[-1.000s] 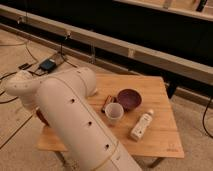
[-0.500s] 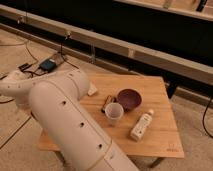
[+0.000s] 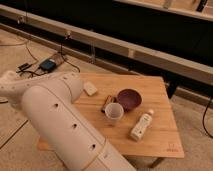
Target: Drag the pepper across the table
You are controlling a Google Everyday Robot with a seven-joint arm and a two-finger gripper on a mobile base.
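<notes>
The robot's arm (image 3: 55,115) covers the worktop's (image 3: 165,140) left side. It hides the hand, so its state cannot be told, and the pepper is not visible. Right of it stands a white cup (image 3: 113,113), with a brown stick (image 3: 108,102) at 11 o'clock, a purple bowl (image 3: 129,98) at 1 and a lying bottle (image 3: 141,126) at 4.

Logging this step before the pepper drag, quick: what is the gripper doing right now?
Gripper: not in view; only the white arm shows, stretched over the table's left side. Whether it is open or closed, or holding something, cannot be told.
</notes>
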